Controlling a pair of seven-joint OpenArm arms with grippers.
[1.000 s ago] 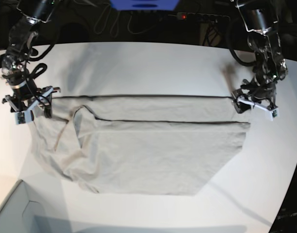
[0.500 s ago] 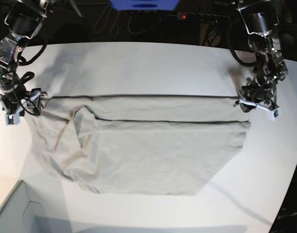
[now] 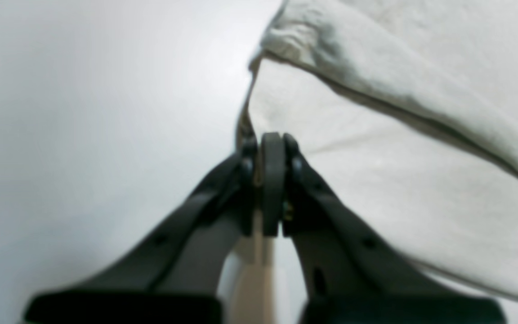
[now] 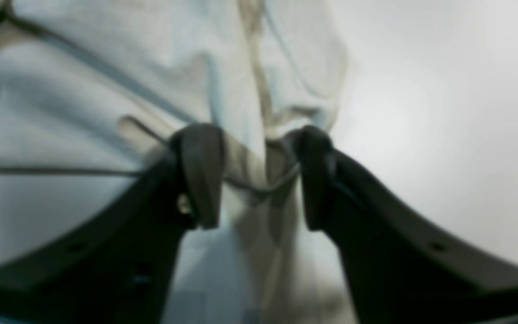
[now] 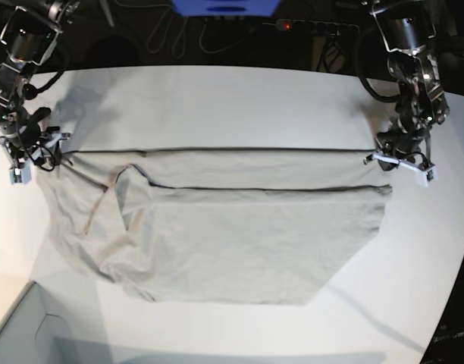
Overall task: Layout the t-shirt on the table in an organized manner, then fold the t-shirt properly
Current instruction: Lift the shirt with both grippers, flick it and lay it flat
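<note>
At shirt edge, left tool pinches t-shirt; right tool straddles folds.

robot arms: black, angular, segmented; small pale metallic screws
gripper fingers: dark, tapered; blunt rounded tips
arm cables: black, thin, looping

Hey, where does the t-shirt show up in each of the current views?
Left wrist view: the t-shirt fills the right side, its edge at the gripper.
Right wrist view: upper left through centre, between the fingers.
Base view: middle, spread between both grippers.
Shared landmark: the white table, beside the shirt in all three.
</note>
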